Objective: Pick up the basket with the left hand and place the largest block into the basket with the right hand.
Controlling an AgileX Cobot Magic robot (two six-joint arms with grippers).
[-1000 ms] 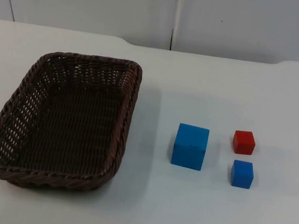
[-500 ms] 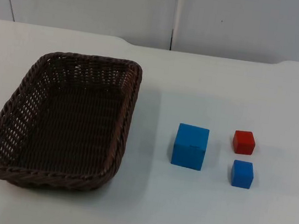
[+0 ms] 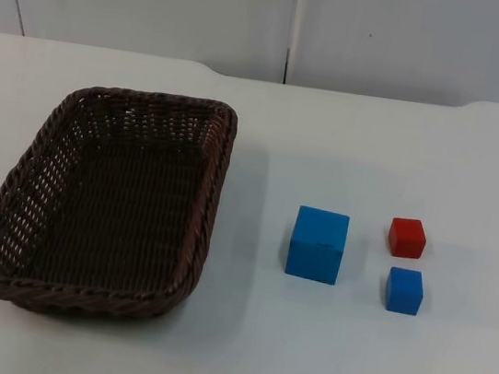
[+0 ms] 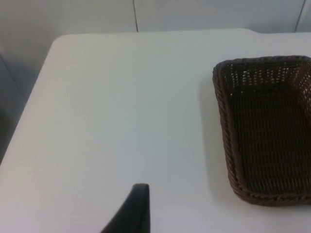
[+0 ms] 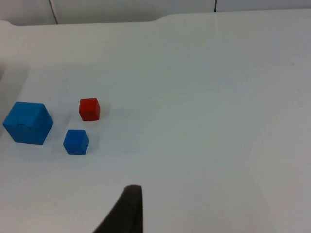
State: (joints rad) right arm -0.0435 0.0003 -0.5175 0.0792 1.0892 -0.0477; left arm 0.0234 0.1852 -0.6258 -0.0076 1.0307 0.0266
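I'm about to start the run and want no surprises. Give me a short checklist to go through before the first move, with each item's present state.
1. Basket upright on the table, nothing inside: ok.
2. Largest block, the big blue block, stands apart from the basket: ok.
3. Small blue block and red block lie clear of the big one: ok.
4. Left gripper lies back from the basket, table between them: ok.
5. Right gripper lies back from the blocks: ok.
6. Fingers of both open: cannot tell.
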